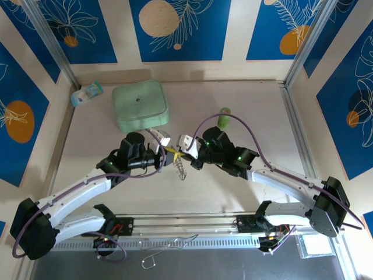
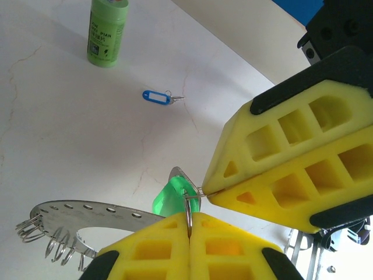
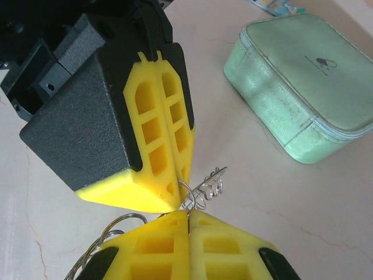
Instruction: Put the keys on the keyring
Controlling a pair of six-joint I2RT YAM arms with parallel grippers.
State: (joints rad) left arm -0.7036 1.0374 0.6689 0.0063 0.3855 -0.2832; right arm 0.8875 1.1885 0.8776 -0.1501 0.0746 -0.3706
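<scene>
Your left gripper (image 2: 190,224) is clamped on a wire loop of the keyring, well apart from the green cylinder (image 2: 108,29), on its near left side. Your right gripper (image 3: 187,220) is closed too, pressed nose to nose against the left one at that same loop; you cannot tell what it pinches. The keyring (image 2: 87,211) hangs just under where the two meet, wire loops dangling. The blue key (image 2: 157,96) lies flat on the table (image 2: 58,128) near the cylinder, between it and the grippers
</scene>
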